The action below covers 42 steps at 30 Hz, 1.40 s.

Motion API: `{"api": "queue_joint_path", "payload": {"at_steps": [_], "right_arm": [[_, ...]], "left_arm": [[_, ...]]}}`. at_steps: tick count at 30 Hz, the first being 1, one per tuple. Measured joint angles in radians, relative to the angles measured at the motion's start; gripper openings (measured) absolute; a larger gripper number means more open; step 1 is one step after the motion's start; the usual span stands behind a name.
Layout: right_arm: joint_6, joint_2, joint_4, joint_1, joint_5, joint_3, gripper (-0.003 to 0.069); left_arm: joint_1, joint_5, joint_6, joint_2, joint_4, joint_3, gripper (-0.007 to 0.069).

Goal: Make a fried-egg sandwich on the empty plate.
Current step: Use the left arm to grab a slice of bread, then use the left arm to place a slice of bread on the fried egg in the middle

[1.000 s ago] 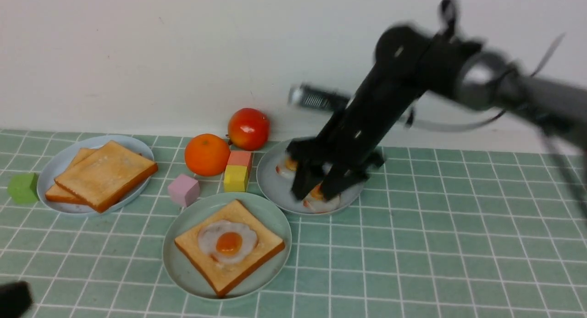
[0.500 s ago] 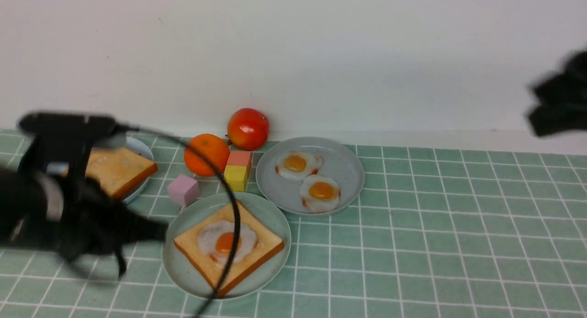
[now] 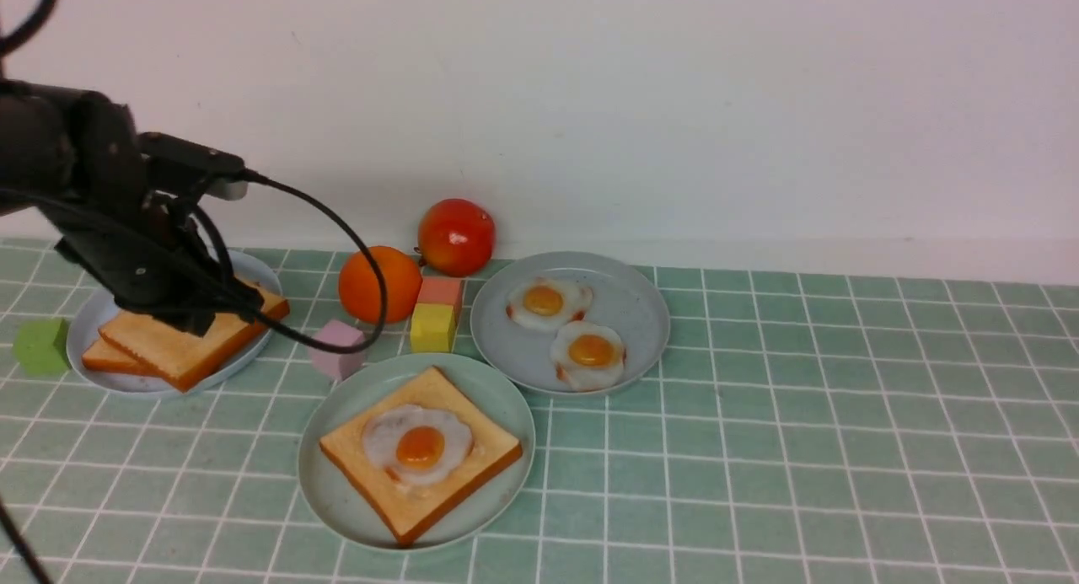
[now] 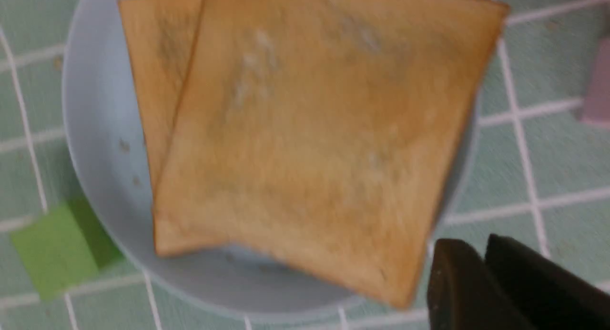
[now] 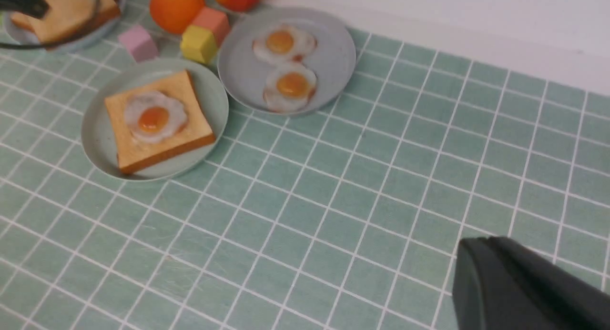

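Now left jaws at toast stack [image 3: 169,350], gap unclear; right jaws closed.

The worktop [image 3: 801,449] has a matt, tile-patterned surface. The mint-green plate [image 3: 337,500] looks smooth with a soft sheen. Its toast slice [image 3: 480,462] is matt and finely grained, and the tomato [image 3: 456,236] is glossy.

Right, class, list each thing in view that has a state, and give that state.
mint-green plate: toast and egg on it, top slice missing.
pale blue plate: two toast slices stacked.
grey plate: two fried eggs.
left gripper: above the toast slices, jaws unclear.
right gripper: shut.
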<state>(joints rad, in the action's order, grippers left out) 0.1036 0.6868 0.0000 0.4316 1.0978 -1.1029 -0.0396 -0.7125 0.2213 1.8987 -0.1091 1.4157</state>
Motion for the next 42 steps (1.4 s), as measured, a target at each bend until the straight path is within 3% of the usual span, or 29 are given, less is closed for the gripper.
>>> {"api": "queue_joint_path", "payload": {"at_steps": [7,10,14,20,24,27,31,37,40,42], "right_arm": [[0.000,0.042,0.027,0.000,0.002,0.005,0.0001],[0.000,0.075,0.032,0.000,0.001,0.011,0.0001],[-0.001,0.111,0.066,0.000,-0.004,0.029,0.0001],[-0.050,0.133,0.153,0.000,-0.003,0.045,0.0003],[-0.110,0.132,0.215,0.000,-0.004,0.045,0.0006],[-0.125,0.132,0.223,0.000,-0.004,0.045,0.0009],[-0.132,0.132,0.225,0.000,-0.004,0.045,0.0011],[-0.165,0.132,0.229,0.000,-0.004,0.045,0.0013],[-0.198,0.132,0.229,0.000,-0.004,0.045,0.0013],[-0.203,0.132,0.233,0.000,-0.004,0.045,0.0014]], "left_arm": [[0.000,0.077,0.013,0.092,-0.059,0.030,0.0426],[0.000,0.110,0.027,0.123,-0.078,0.030,0.0488],[0.000,0.147,0.056,0.160,-0.121,0.033,0.0509],[0.000,0.165,0.044,0.167,-0.143,0.035,0.0434],[-0.003,0.143,0.024,0.159,-0.141,0.040,0.0229],[-0.013,0.112,0.023,0.133,-0.141,0.040,0.0120],[-0.035,0.069,0.008,0.070,-0.149,0.039,0.0097],[-0.155,-0.060,-0.124,-0.110,-0.096,0.021,0.0096],[-0.363,-0.092,-0.155,-0.188,-0.075,-0.073,0.0096],[-0.434,-0.084,-0.176,-0.193,-0.093,-0.106,0.0096]]}}
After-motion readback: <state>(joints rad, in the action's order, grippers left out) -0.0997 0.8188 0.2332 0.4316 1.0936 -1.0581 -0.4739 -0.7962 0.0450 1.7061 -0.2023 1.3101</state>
